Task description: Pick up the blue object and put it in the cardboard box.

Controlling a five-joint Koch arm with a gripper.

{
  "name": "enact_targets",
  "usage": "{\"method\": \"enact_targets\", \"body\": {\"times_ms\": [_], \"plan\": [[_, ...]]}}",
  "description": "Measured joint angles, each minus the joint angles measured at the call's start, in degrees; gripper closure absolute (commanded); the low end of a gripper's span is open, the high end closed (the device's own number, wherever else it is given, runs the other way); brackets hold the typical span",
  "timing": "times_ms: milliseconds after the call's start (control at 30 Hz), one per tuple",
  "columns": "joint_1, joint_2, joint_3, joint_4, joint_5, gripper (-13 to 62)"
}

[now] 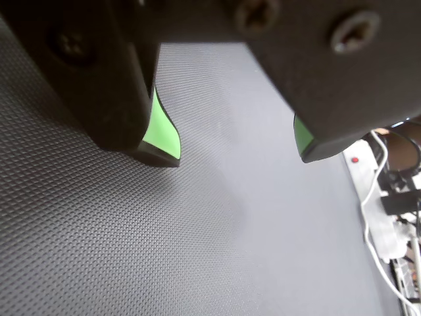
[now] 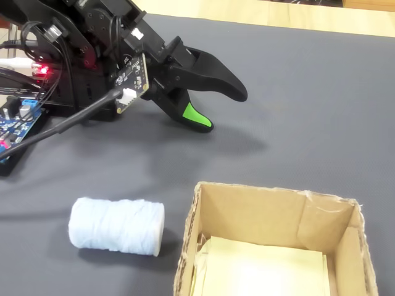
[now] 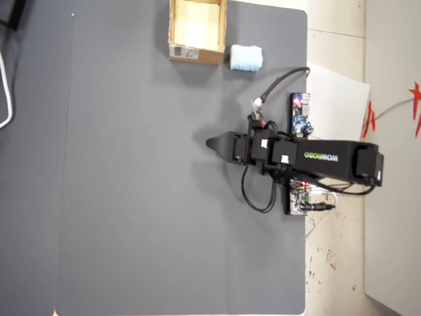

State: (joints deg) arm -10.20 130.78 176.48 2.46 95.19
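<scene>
The pincer (image 2: 219, 114) hangs just above the bare grey mat, jaws parted and holding nothing; the wrist view shows only mat between the green pads (image 1: 163, 128). The blue object (image 3: 246, 58) lies on the counter (image 3: 131, 197) near one edge, just beside the cardboard box (image 3: 197, 54), with a narrow gap between them in the fixed view. Well apart from the pincer, it looks soft and rounded, so a grip set off-centre could roll it, and the jaw on the box side might catch the cardboard wall and shove the box.

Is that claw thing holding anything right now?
No. The gripper is open, with only bare mat between its fingers; the blue object lies untouched beside the cardboard box.
</scene>
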Motion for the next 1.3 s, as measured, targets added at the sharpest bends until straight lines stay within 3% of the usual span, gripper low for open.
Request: {"method": "enact_targets", "body": {"times_ms": [1033, 1300], "plan": [[0.53, 0.00, 0.00, -0.09, 0.18, 14.9], [-1.14, 0.00, 0.09, 3.78, -5.98, 15.0]]}}
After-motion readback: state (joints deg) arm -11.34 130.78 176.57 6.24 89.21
